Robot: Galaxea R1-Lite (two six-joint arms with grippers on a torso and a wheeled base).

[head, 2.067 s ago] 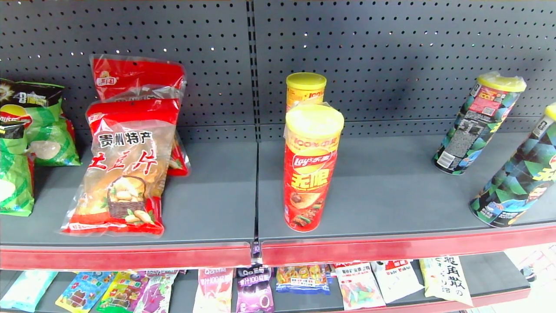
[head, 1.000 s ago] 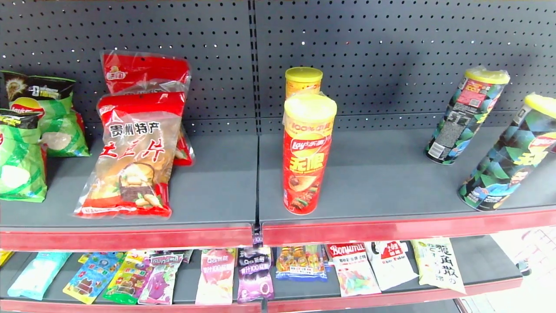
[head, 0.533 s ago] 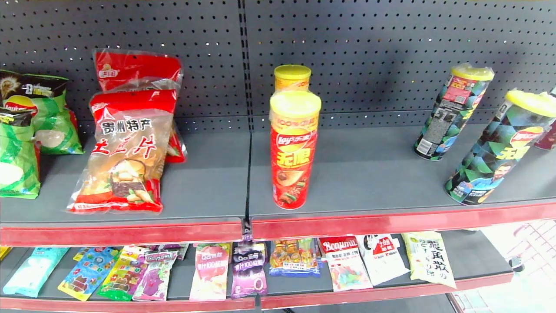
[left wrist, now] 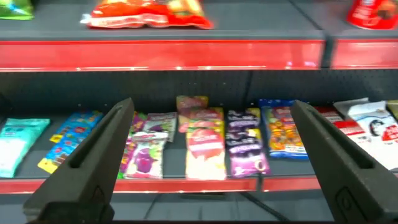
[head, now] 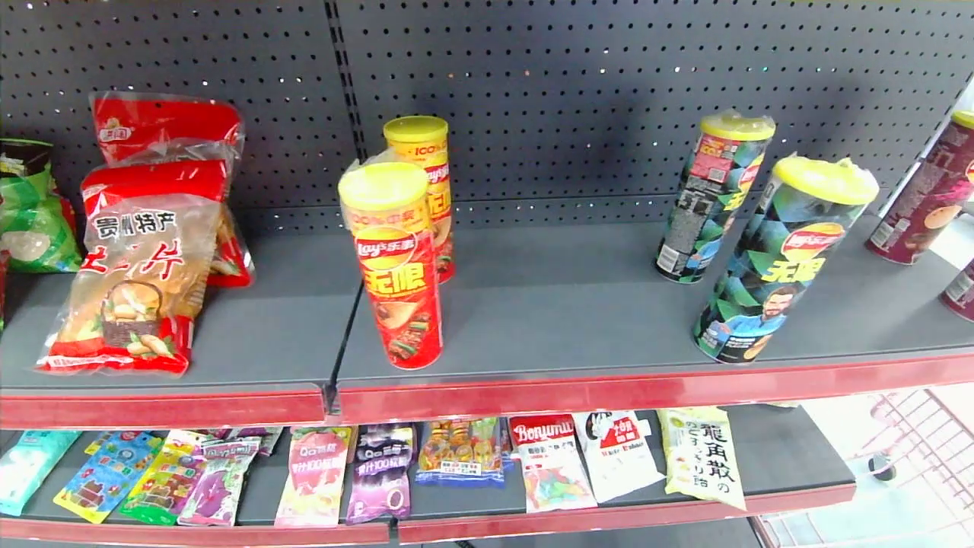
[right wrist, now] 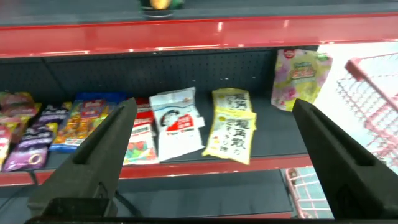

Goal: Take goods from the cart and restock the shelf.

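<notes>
both sets of fingers are spread apart and hold nothing. the left gripper (left wrist: pixel 210 107) hangs low in front of the lower shelf (left wrist: pixel 186 185). the right gripper (right wrist: pixel 212 104) sits further along that shelf, near the cart (right wrist: pixel 373 87). the goods i need are in that cart, which stands off the shelf's right end, and i see only a corner of its pink wire. i cannot tell what lies inside.

my main worry is reaching into the cart half blind — a finger could snag in the wire mesh or shove the cart on its wheels.

second worry: the upper shelf (head: pixel 609 390) above the arms. the tall red can (head: pixel 397 266) stands close to the front lip, and the dark cans (head: pixel 776 259) stand near the lip too. an arm raised carelessly could clip one and roll it off.

the sachets (head: pixel 380 472) lie loose on the lower shelf, so a low sweep of the fingers could drag them out.
</notes>
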